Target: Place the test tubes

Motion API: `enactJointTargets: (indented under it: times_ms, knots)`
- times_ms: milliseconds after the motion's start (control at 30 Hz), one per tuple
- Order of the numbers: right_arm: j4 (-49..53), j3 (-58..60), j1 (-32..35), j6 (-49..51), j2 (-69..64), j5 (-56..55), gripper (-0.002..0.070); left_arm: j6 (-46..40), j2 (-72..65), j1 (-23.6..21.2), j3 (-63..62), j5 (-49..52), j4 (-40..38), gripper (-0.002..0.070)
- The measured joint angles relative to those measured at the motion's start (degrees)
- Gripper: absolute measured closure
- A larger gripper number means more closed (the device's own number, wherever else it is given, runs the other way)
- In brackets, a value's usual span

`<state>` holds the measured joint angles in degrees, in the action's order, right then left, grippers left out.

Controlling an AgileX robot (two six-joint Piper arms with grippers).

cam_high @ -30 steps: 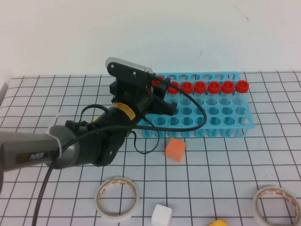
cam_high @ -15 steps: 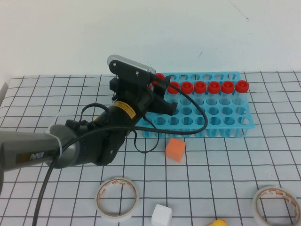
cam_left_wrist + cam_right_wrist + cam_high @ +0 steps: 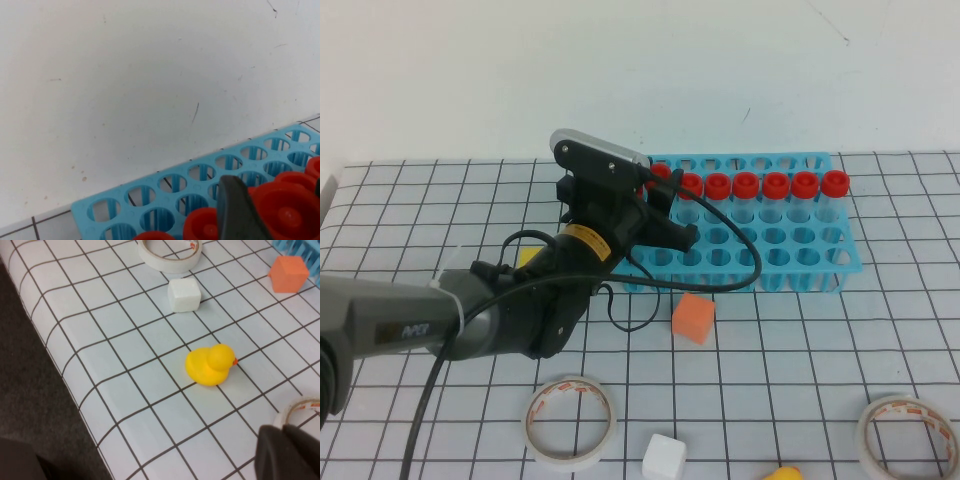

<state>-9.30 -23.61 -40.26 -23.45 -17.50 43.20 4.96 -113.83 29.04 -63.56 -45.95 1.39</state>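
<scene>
A blue test tube rack (image 3: 800, 268) stands at the back of the gridded table. Several red-capped tubes (image 3: 776, 186) stand in one of its rows. My left gripper (image 3: 656, 192) hovers over the rack's left end, shut on a red-capped test tube (image 3: 660, 172). In the left wrist view its cap (image 3: 287, 210) sits between the fingers (image 3: 234, 210), above other caps and empty holes of the rack (image 3: 150, 195). The right gripper (image 3: 286, 434) is outside the high view. In the right wrist view it hangs shut and empty over the table's near edge.
An orange cube (image 3: 693, 318) lies in front of the rack. Tape rolls (image 3: 570, 422) (image 3: 908, 435), a white cube (image 3: 663, 458) and a yellow duck (image 3: 210, 365) sit near the front. A white wall rises behind the rack. The table edge (image 3: 75, 390) drops off beside the duck.
The left gripper has edged slightly to the right over the rack's left end with the tube still in it. Nothing else has moved.
</scene>
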Motion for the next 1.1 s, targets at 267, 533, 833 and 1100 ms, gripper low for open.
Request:
enactJointTargets:
  times_ms: [267,533,833,1100]
  knots:
    - [0.00,0.37,0.00,0.00,0.00,0.00,0.0678,2.19,0.00,0.00,-0.36,1.21,0.00,0.0413]
    - [0.00,0.47,0.00,0.00,0.00,0.00,0.0678,2.76,0.00,0.00,-0.49,2.47,0.00,0.0413]
    - [0.00,0.47,0.00,0.00,0.00,0.00,0.0678,2.98,-0.19,0.00,-0.51,8.10,0.28,0.0413]
    - [0.00,0.47,0.00,0.00,0.00,0.00,0.0678,2.98,-0.19,0.00,-0.51,8.09,0.42,0.0413]
